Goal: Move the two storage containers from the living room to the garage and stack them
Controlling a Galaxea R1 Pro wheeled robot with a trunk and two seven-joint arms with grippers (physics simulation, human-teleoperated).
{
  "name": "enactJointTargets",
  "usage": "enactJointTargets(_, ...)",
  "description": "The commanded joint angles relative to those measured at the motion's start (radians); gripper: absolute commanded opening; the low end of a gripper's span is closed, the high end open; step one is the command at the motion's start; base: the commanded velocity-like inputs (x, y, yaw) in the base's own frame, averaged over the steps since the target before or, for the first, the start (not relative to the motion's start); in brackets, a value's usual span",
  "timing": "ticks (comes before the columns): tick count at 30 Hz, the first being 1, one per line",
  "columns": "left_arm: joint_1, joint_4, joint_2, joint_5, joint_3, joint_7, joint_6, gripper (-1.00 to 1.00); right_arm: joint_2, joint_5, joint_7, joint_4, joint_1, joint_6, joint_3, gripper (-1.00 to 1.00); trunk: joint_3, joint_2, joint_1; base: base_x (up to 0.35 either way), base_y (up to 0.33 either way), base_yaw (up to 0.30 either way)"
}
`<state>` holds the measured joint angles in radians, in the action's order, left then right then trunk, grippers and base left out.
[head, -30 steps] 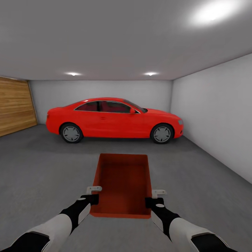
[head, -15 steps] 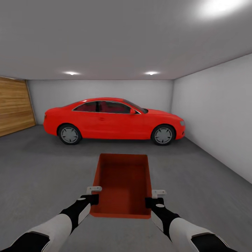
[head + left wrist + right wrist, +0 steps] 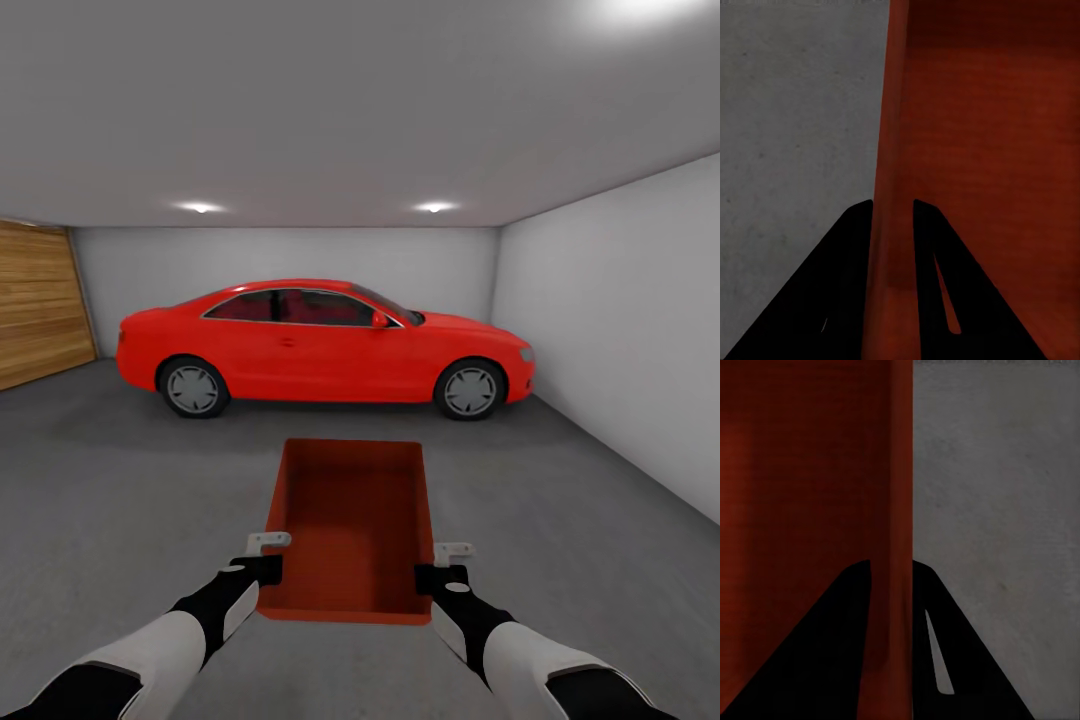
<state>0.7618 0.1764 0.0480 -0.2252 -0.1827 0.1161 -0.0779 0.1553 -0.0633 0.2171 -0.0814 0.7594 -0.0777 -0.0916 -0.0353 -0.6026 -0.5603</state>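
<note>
Carrying the bin level matters now: left gripper and right gripper each pinch a side wall; lower evenly onto the floor, short of the car.

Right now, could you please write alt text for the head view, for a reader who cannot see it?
Both grippers, left gripper and right gripper, hold an open orange-red storage container by its side walls above a grey concrete floor. A red car is parked ahead, side-on, in a white-walled garage.
</note>
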Motion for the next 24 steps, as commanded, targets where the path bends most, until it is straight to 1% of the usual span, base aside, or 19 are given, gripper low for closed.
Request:
enactJointTargets(1,0.001,0.011,0.0,0.012,0.037,0.042,0.018,-1.0,0.0,-0.015,0.008,0.023,0.0,-0.007,0.0,-1.0,0.0,0.0,-0.001,0.321,0.0,0.0)
enactJointTargets(6,0.001,0.011,0.0,0.012,0.037,0.042,0.018,-1.0,0.0,-0.015,0.008,0.025,0.0,-0.007,-0.001,-1.0,0.0,0.0,-0.001,0.321,0.0,-0.005)
enactJointTargets(7,0.001,0.011,0.0,0.012,0.037,0.042,0.018,-1.0,0.001,-0.015,0.009,0.025,0.0,-0.007,-0.002,-1.0,0.0,0.0,-0.001,0.321,0.0,-0.188)
enactJointTargets(24,0.001,0.012,0.0,0.012,0.037,0.042,0.019,-1.0,0.001,-0.015,0.008,0.023,0.0,-0.007,0.0,-1.0,0.0,0.0,-0.001,0.321,0.0,-0.244)
